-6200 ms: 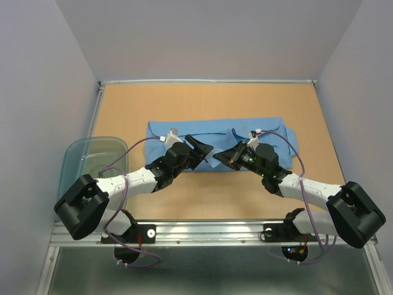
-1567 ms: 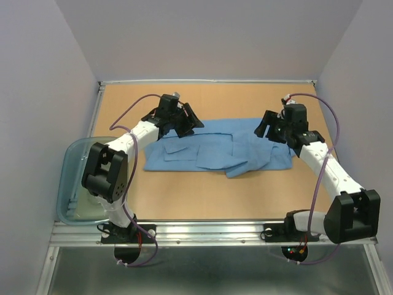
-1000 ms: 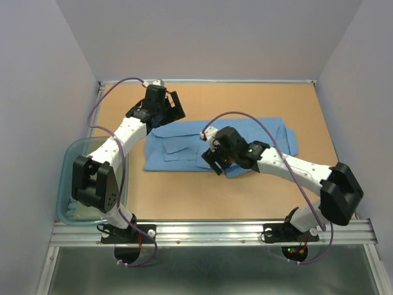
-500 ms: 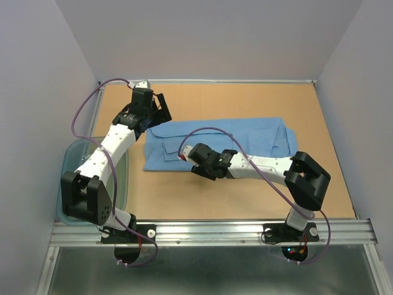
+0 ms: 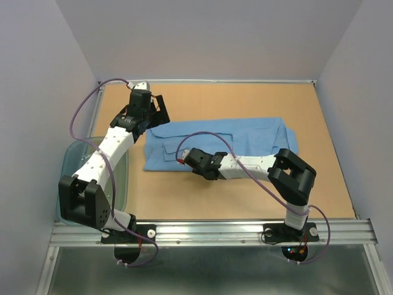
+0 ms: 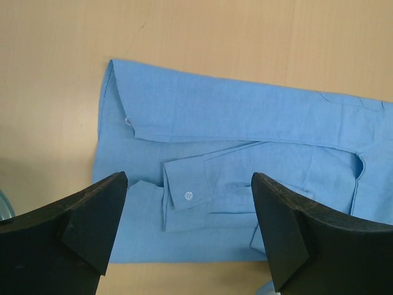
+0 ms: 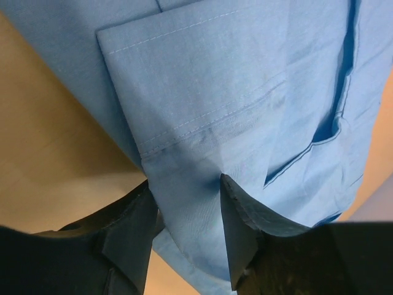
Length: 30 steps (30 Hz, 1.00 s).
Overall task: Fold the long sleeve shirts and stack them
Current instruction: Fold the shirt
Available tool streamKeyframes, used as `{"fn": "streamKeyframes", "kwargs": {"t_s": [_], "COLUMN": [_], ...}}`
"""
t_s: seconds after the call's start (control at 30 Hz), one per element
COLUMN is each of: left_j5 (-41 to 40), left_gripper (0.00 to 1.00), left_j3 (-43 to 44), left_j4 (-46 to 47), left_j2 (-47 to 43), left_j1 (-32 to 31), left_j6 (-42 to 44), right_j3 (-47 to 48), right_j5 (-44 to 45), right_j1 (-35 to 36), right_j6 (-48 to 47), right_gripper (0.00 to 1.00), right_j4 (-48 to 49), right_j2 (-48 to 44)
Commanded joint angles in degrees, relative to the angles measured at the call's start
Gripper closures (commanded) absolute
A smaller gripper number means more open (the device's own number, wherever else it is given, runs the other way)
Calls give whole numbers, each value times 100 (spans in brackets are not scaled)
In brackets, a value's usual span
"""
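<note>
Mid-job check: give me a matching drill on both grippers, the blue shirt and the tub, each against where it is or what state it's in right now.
Column one:
1. left gripper
2. right gripper
3. shirt
4. plastic tub

Column two:
A. at the left edge of the table
B. fingers either side of a cloth fold at the shirt's near edge
C. open wide, holding nothing, over the shirt's far-left corner
D. lying flat, partly folded, mid-table

Pairs: 1-C, 2-B, 3-D, 4-A
</note>
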Motion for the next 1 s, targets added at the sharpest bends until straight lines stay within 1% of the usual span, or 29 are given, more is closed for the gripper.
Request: {"fn": "streamKeyframes", "kwargs": {"t_s": [0.0,0.07,0.1,0.13,0.23,0.27,0.4,0.43,0.5,0.53,0.6,0.63,0.67,0.73,0.77,0.87,0.9,0.97], "left_j5": [-92,-13,39,101,443,705,1121,1156,1305,1410,1542,1586,1665,1727,1745,1876,1920,2026], "left_gripper": [6,6,6,6,6,6,3,2,1,1,1,1,1,1,1,2,2,2], "left_j3": [-148,-253,-298,-350,-605,-788,-1307,-1396,-1693,-1791,-2134,-2257,-2389,-2661,-2758,-2838,-2916,-3005], "left_j4": [197,328,442,513,855,952,1523,1689,1883,2128,2393,2681,2815,3105,3141,3150,3159,3150], "left_j2": [-419,-516,-551,-586,-779,-910,-1280,-1359,-1614,-1798,-1974,-2071,-2246,-2396,-2493,-2651,-2687,-2748], "left_j1": [18,18,18,18,10,1,-69,-96,-157,-236,-350,-481,-578,-877,-965,-1290,-1361,-1449], "left_j6": [318,502,581,660,924,995,1346,1477,1619,1776,2005,2163,2538,2945,3321,3850,4165,4492], "right_j3": [424,459,485,503,529,529,520,520,512,520,512,520,520,512,512,512,503,485], "right_j5": [249,179,152,152,152,143,-242,-548,-883,-1181,-1420,-1586,-1675,-1887,-1957,-2089,-2159,-2221], "right_j1": [35,35,35,44,44,35,-9,-87,-193,-298,-422,-518,-571,-721,-773,-896,-940,-993], "right_j6": [-44,-53,-71,-79,-80,-71,34,104,166,219,246,246,237,246,237,254,272,289], "right_gripper": [52,59,64,75,91,99,99,99,99,100,99,100,99,100,99,99,99,99], "right_j4": [39,39,39,39,39,39,30,22,4,-13,-22,-31,-40,-49,-58,-128,-137,-137], "right_j2": [-94,-260,-287,-322,-410,-437,-709,-857,-999,-1147,-1280,-1324,-1412,-1491,-1561,-1676,-1763,-1843]}}
